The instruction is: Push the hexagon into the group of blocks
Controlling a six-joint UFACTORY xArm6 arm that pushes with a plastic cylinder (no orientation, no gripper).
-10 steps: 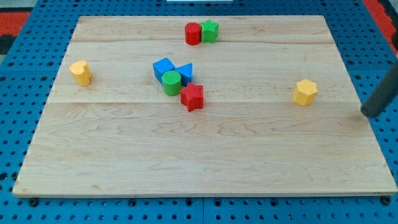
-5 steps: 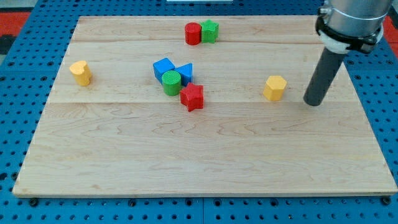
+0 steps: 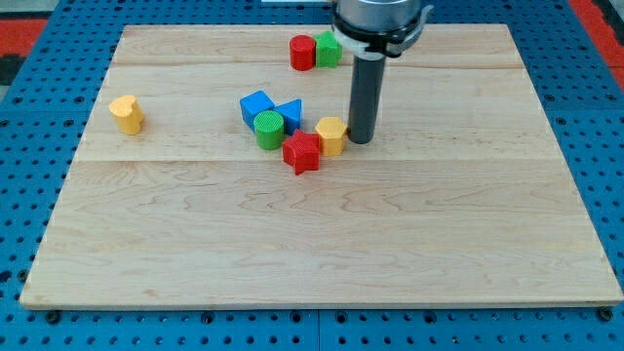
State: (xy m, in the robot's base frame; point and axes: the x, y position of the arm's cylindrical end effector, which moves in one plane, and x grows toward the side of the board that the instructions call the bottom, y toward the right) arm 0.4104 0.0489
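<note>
My tip [image 3: 361, 139] stands on the wooden board [image 3: 439, 244] just at the view's right of the yellow hexagon [image 3: 331, 135], touching it or nearly so; that side suits a push toward the view's left, where the group lies. There are no fingers on this arm, only a straight dark rod, so nothing is grasped and the rod can act only by pressing sideways. The yellow hexagon sits against the red star [image 3: 301, 152], at its upper right, and so it reads as having joined the cluster; I judge the task all but done, with perhaps a slight further nudge to seat it. The cluster holds 4 other blocks packed close: the red star, a green cylinder [image 3: 269, 128], a blue cube [image 3: 256, 105] and a blue triangular block [image 3: 290, 113]. Well apart, near the view's top, a red cylinder [image 3: 302, 52] and a green star [image 3: 329, 48] stand touching as a pair of 2, partly behind the rod's collar. A yellow heart-shaped block [image 3: 126, 113] stands alone at the view's left. The blocks look like ribbed, matte plastic; the board is pale, smooth planks on a blue perforated base [image 3: 29, 127].
</note>
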